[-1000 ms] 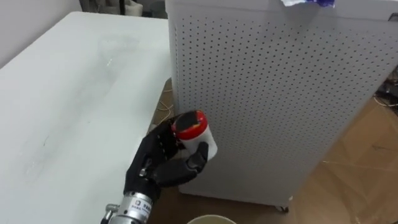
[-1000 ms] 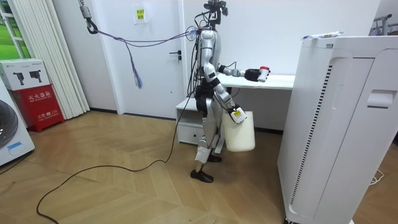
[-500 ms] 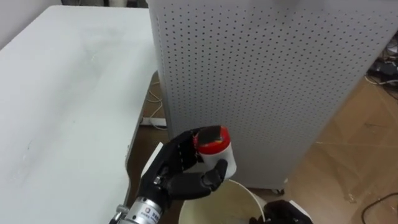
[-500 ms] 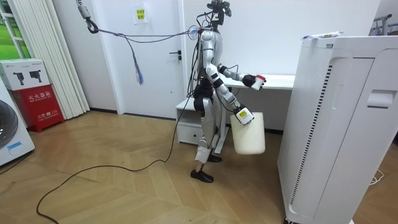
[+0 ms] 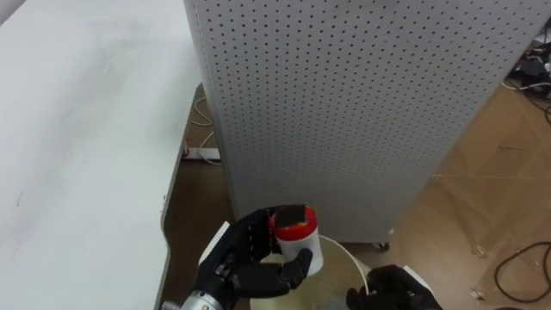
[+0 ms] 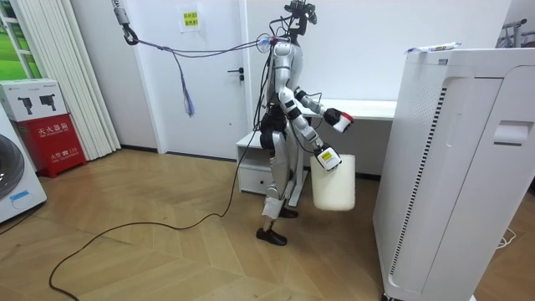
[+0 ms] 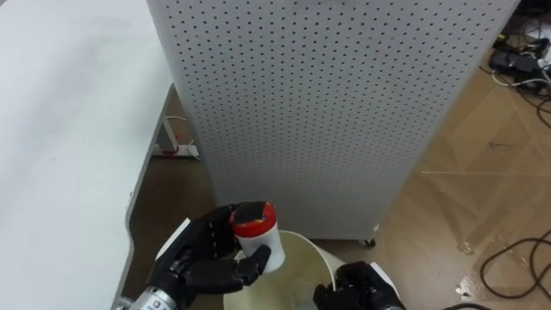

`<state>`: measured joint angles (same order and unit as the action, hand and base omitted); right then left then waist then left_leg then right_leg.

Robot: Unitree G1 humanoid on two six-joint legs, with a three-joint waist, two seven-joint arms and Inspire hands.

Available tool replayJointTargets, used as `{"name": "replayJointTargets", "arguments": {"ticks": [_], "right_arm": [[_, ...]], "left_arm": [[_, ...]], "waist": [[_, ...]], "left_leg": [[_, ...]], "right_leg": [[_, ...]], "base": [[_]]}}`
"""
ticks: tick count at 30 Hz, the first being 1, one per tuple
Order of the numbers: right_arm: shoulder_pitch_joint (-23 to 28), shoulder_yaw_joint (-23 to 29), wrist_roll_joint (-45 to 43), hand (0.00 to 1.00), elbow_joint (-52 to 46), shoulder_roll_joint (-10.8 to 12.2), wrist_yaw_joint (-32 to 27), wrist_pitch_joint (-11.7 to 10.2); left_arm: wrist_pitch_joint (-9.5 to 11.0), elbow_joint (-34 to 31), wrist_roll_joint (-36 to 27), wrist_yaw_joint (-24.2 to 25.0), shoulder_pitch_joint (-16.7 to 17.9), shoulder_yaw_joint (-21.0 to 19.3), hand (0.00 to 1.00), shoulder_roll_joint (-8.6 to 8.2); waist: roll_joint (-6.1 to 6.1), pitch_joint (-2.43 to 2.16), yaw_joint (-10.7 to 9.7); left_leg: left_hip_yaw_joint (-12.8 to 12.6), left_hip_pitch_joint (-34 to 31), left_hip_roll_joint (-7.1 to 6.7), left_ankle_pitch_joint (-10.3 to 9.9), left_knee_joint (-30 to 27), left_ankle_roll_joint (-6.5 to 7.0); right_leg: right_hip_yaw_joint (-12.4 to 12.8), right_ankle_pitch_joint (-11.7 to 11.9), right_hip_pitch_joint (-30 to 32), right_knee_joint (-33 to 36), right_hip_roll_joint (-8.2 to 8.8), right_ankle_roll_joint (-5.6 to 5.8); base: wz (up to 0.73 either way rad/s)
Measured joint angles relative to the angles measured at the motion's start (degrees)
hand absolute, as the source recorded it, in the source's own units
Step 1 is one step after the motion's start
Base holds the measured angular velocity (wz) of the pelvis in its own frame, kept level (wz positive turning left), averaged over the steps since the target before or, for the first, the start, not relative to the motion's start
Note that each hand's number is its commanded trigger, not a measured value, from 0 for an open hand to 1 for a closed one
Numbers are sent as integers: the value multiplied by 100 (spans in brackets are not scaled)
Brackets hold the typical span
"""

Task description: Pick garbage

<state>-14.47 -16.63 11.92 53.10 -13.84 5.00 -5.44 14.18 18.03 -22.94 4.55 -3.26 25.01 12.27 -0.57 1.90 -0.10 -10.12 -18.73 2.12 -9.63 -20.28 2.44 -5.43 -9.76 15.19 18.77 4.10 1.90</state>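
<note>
One small red-capped jar (image 5: 299,248), probably light, stiff and smooth-walled, is best held as now, clamped round its body by the fingers of your left hand (image 5: 248,271), just above the pail (image 6: 333,180) your right hand (image 5: 393,290) grips beside the counter (image 5: 77,155).

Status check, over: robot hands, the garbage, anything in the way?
Copy: left robot hand gripping red-capped bottle, at bucket rim. Bucket hangs from right robot hand. Close ahead, perforated cabinet; drop path looks clear.
</note>
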Motion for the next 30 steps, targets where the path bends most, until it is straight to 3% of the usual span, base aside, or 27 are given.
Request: {"name": "replayJointTargets", "arguments": {"ticks": [16, 20, 30], "right_arm": [[32, -27, -43, 100, -5, 30, 208, 39], [36, -9, -74, 100, -4, -106, 211, 42], [249, 59, -94, 100, -292, -156, 138, 39]], "left_arm": [[-56, 10, -1, 351, 0, 18, 0, -37], [-62, 10, 0, 385, 0, 54, 0, -42], [-141, -48, 246, 524, -1, 56, 0, 25]], "waist": [[5, -1, 34], [7, -2, 21], [78, -14, -34]], "left_leg": [[-6, -55, 1, 0, -1, 0], [-21, -39, 8, 0, 0, 0], [-63, 214, 1, -7, 24, 0]], "right_leg": [[8, 0, 60, -4, -4, 0], [27, 2, 51, -8, -10, -3], [50, 3, -160, 0, 3, -5]], "base": [[0], [-1], [-2]]}}
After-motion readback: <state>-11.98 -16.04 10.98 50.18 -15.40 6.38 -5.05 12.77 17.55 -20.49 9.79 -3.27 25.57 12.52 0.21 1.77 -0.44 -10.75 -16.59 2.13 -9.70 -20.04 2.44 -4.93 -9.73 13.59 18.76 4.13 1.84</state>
